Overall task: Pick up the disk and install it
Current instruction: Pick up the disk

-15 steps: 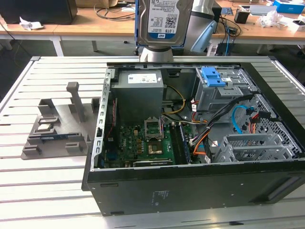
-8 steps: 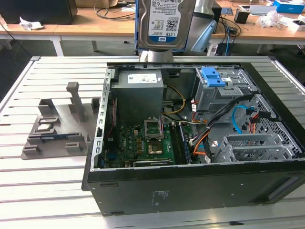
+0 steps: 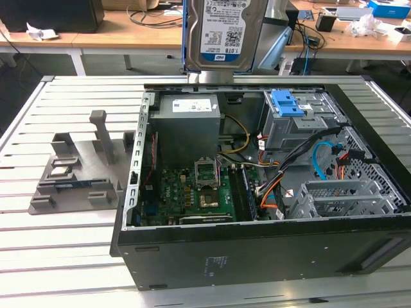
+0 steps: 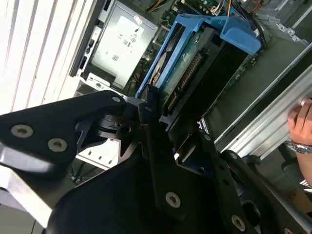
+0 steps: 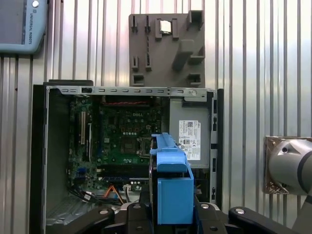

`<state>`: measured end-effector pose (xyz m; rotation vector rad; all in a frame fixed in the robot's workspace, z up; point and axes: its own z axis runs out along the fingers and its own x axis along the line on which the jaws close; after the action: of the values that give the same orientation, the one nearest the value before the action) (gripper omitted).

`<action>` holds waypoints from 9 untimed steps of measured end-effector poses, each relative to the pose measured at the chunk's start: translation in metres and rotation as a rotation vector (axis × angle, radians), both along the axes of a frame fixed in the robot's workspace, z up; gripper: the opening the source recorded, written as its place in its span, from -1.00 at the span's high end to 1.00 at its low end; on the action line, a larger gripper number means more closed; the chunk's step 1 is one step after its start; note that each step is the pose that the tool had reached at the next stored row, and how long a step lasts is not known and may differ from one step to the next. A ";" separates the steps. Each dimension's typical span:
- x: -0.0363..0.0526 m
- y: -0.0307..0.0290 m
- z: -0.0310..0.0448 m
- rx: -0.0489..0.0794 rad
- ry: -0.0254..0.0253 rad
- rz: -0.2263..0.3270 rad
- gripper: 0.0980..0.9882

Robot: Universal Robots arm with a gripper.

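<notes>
Currently the disk [image 3: 221, 32], a flat rectangular silver hard drive with a white-and-blue barcode label and a bright blue plastic frame round its edges, hangs upright in the air. It is above the far wall of the open black desktop computer case [image 3: 257, 256], label side towards the exterior camera, and touches no part of the case.

The black two-fingered gripper [image 4: 175, 122] is clamped on the disk. In both wrist views its fingers [image 4: 155, 146] sit against the blue frame from either side, with the drive pointing down towards the open case.

Inside the case, exterior view:
- grey metal power supply box with white sticker [image 3: 186, 119], far side, towards the exterior view's left;
- green motherboard [image 3: 199, 192], just nearer than that box;
- bare blue plastic bracket [image 3: 287, 102], seated in the grey drive cage at the far side, towards the exterior view's right;
- orange and blue cables near the cage.

The case lies on a slatted silver metal table [image 3: 64, 256]. A grey plastic fixture tray [image 3: 77, 173] lies on the table just beside the case, on the exterior view's left.

A person's hand with a wristwatch [image 4: 302, 122] is near a pale metal rail in the second wrist view.
</notes>
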<state>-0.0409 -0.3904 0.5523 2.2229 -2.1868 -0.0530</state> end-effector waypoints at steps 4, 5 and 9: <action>0.0000 -0.0070 0.0000 0.000 0.0000 0.000 0.40; 0.0000 -0.0092 0.0000 0.000 0.0000 0.000 0.40; 0.0000 -0.0206 0.0000 0.000 0.0000 0.000 0.40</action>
<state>-0.0409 -0.4110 0.5522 2.2229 -2.1869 -0.0530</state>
